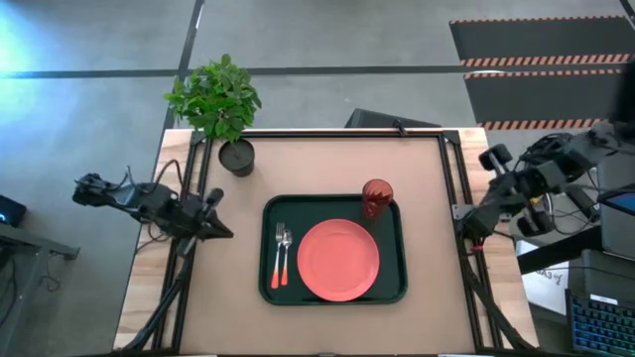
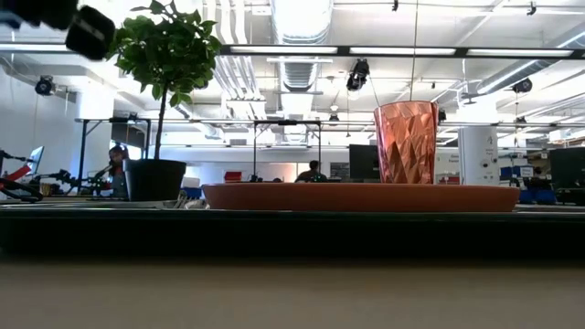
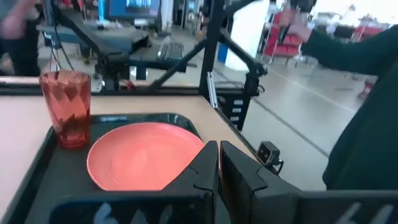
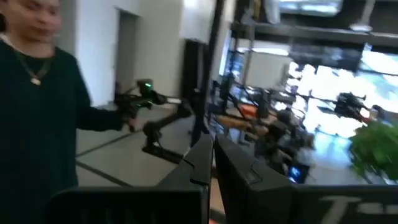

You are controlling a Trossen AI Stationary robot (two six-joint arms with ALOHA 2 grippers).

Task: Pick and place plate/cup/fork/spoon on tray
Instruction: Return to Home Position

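Closed, empty left pincer (image 1: 220,230) and right pincer (image 1: 468,230) flank the filled dark green-black rectangular tray (image 1: 265,248); left sits nearer.

Translucent faceted cup (image 1: 377,196), matt plate (image 1: 338,260), smooth tray (image 1: 397,288), wood-grain table (image 1: 337,164)

The light wooden table (image 1: 327,164) carries a dark rectangular tray (image 1: 266,260), lying flat near its middle. A potted plant (image 1: 236,157) stands on the tabletop beyond the tray's far left corner, not touching it.
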